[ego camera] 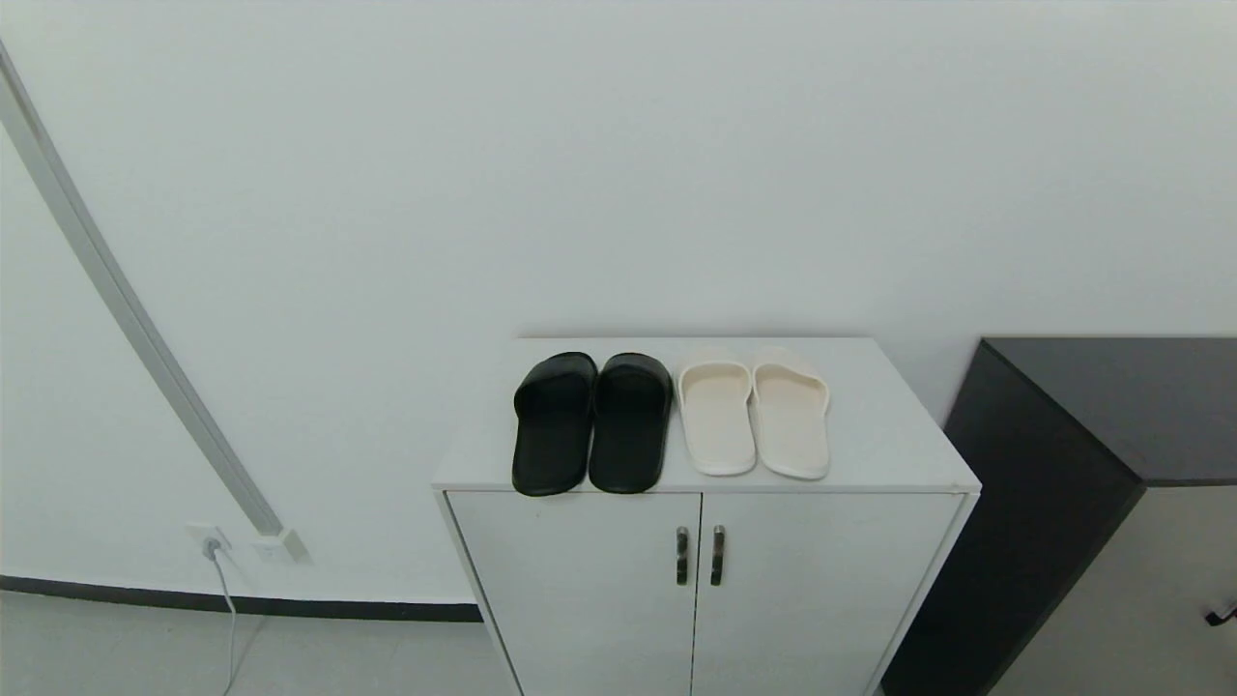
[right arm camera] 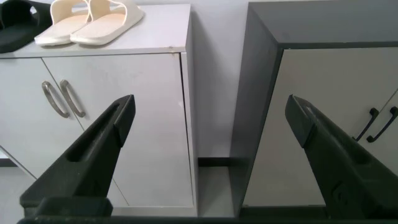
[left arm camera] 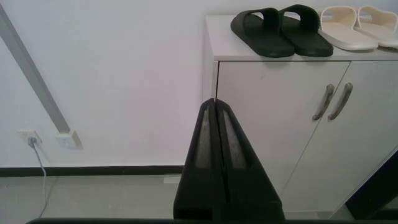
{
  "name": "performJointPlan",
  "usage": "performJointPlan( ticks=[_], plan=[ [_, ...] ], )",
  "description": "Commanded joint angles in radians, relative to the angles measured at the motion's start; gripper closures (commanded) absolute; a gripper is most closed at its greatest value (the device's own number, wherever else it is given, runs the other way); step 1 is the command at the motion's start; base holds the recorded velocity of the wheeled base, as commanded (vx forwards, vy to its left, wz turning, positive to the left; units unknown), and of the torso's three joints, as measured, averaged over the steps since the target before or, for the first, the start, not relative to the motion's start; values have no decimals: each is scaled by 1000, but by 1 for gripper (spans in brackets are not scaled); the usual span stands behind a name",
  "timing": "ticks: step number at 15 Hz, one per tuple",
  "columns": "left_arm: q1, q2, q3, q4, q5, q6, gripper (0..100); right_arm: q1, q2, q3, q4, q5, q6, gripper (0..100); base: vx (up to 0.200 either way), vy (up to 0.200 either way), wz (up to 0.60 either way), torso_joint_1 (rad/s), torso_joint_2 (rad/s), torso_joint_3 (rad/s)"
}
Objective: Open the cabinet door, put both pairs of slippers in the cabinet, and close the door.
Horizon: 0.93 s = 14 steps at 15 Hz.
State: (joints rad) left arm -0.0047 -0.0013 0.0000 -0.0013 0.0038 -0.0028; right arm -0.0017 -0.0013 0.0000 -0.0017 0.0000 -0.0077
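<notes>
1. Black slippers (ego camera: 591,422) atop the white cabinet (ego camera: 889,435), cream slippers (ego camera: 754,418) just beside at 3 o'clock.
2. Doors (ego camera: 580,590) seemingly shut, handles (ego camera: 717,555) at 6 o'clock of the slippers.
3. Left gripper (left arm camera: 216,104) pressed together, right gripper (right arm camera: 210,106) spread wide.

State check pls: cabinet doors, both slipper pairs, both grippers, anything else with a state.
cabinet doors: both shut, handles meeting at the middle
black slippers: side by side on top of the cabinet, not yet stowed
white slippers: side by side on top, beside the black pair
left gripper: shut, empty
right gripper: open, empty
dark cabinet: door shut
plug: in the wall socket
</notes>
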Motion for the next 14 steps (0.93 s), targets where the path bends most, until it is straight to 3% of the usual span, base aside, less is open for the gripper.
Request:
performJointPlan(
  ticks=[1, 14],
  plan=[
    [0, 1, 0, 0, 1, 0, 100, 0, 1, 0, 0, 0, 0, 0, 0, 0, 0, 0, 0, 0],
    [0, 1, 0, 0, 18, -5, 100, 0, 1, -21, -26, 3, -6, 0, 0, 0, 0, 0, 0, 0]
  ],
)
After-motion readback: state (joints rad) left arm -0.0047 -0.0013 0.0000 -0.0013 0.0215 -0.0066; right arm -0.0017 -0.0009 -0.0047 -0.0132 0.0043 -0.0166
